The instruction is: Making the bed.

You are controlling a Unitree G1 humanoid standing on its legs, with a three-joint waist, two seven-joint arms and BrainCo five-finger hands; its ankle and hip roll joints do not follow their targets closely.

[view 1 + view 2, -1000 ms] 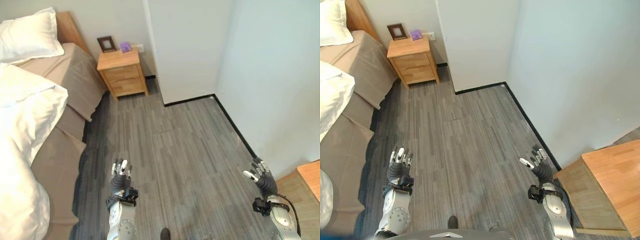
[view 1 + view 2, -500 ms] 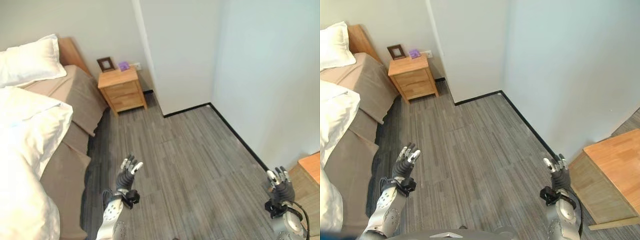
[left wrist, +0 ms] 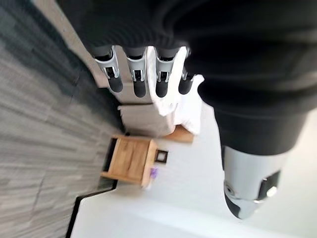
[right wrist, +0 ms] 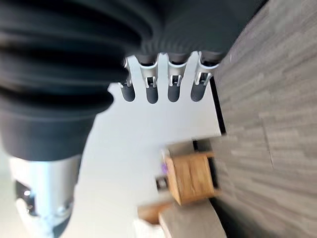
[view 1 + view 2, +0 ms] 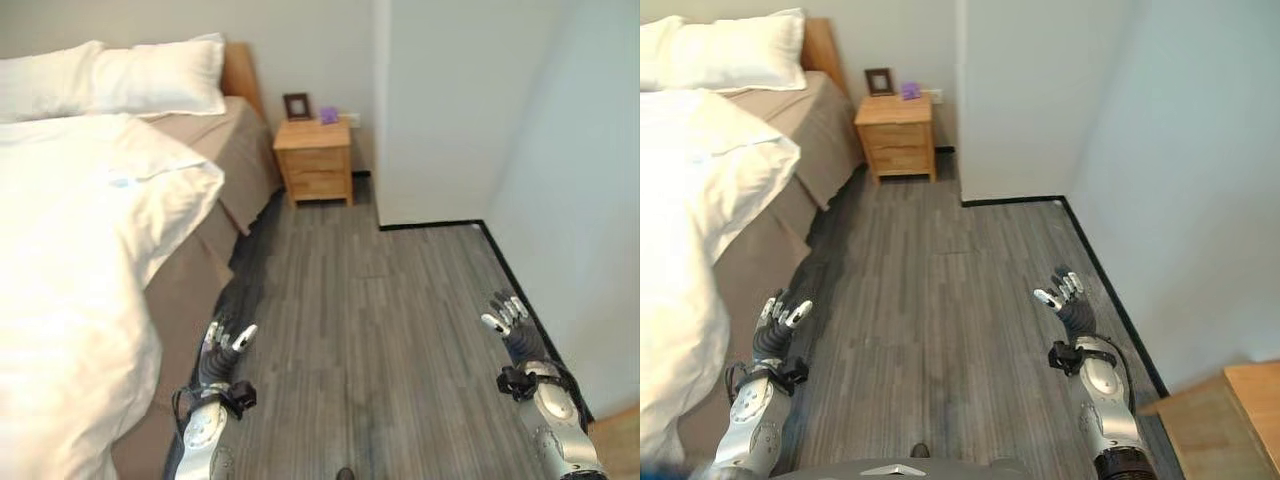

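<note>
A bed with a tan fitted sheet [image 5: 205, 240] runs along the left. A rumpled white duvet [image 5: 80, 250] is heaped over most of it, and two white pillows [image 5: 120, 85] lie at the wooden headboard [image 5: 238, 70]. My left hand [image 5: 222, 345] hovers open over the floor just beside the bed's edge, touching nothing. My right hand [image 5: 508, 322] is held open over the floor near the right wall, holding nothing. In the wrist views the left hand's fingers [image 3: 139, 74] and the right hand's fingers [image 4: 158, 79] are straight.
A wooden nightstand [image 5: 314, 160] stands by the headboard with a small picture frame [image 5: 296, 105] and a purple object [image 5: 328, 115] on it. A wall corner [image 5: 385, 120] juts out past it. Grey plank floor [image 5: 380, 320] lies between bed and wall. A wooden cabinet corner [image 5: 1230, 410] sits lower right.
The camera has swung left, bringing more of the bed and duvet into view. Both hands remain open and raised; the left one now sits closer to the bed's edge.
</note>
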